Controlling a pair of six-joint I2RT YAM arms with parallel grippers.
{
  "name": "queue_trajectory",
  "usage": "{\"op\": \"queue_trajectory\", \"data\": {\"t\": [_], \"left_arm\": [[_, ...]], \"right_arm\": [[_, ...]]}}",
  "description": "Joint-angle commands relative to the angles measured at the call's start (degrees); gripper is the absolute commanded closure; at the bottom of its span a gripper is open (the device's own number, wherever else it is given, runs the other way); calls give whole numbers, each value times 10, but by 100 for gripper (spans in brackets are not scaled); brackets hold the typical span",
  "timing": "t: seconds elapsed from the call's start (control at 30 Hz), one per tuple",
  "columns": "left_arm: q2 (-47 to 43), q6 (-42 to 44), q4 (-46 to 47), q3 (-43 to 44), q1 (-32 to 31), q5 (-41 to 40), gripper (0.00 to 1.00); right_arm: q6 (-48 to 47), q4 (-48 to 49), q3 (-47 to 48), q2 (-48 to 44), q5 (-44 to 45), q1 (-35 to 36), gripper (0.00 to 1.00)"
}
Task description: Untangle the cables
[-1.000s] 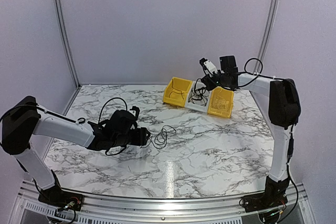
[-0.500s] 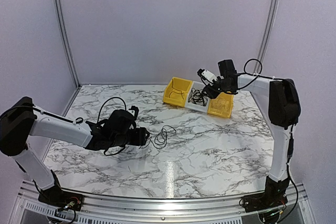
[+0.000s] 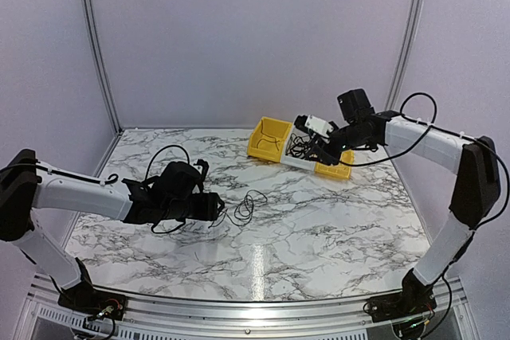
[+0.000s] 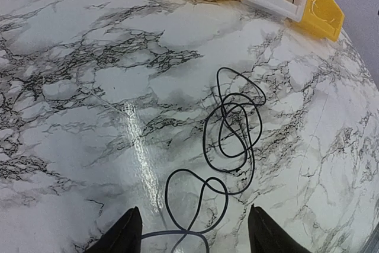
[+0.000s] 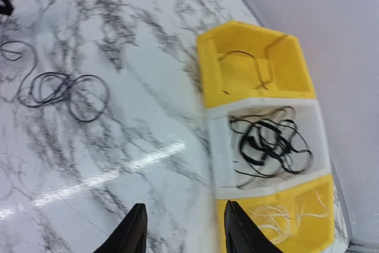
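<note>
The cables [image 4: 228, 117] lay looped on the worktop [image 4: 89, 87] just ahead of the left gripper [image 4: 194, 214], its fingers spread. Another tangle [image 5: 269, 140] sat in the white bin [image 5: 214, 146] near the spread, empty right gripper [image 5: 186, 208]. Pinching one loose end low seemed wisest.

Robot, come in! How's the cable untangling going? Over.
Grippers: left gripper open, right gripper open, both empty. One loose cable looped on table. One black tangle in white bin. Nothing in the way.
</note>
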Motion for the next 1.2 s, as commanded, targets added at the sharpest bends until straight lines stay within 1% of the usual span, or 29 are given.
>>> {"op": "queue_trajectory", "data": {"t": [0.0,0.13,0.2,0.3,0.33,0.53,0.67,0.77,0.87,1.0,1.17], "left_arm": [[-14,-29,-32,12,0,33,42],[-22,-47,-19,5,0,61,67],[-32,-48,-15,4,-1,70,83],[-56,-47,-16,4,0,73,97],[-65,-48,-18,5,0,71,100],[-136,-39,-31,12,0,61,100],[-173,-35,-39,27,1,59,100],[-192,-29,-49,42,1,53,100],[-208,-23,-54,60,1,42,100],[-215,-21,-54,94,3,34,100],[-203,-15,-54,153,2,35,100]], "right_arm": [[-12,22,-46,-3,-82,82,55],[33,29,-23,38,-112,144,55],[53,37,-11,56,-138,162,54],[67,53,3,80,-154,186,53],[68,58,8,87,-156,190,52],[84,106,34,116,-186,205,45],[96,148,54,127,-208,216,38],[100,159,81,140,-244,222,33],[111,171,101,152,-273,231,30],[129,185,120,170,-292,247,28],[199,245,130,178,-314,260,28]]}}
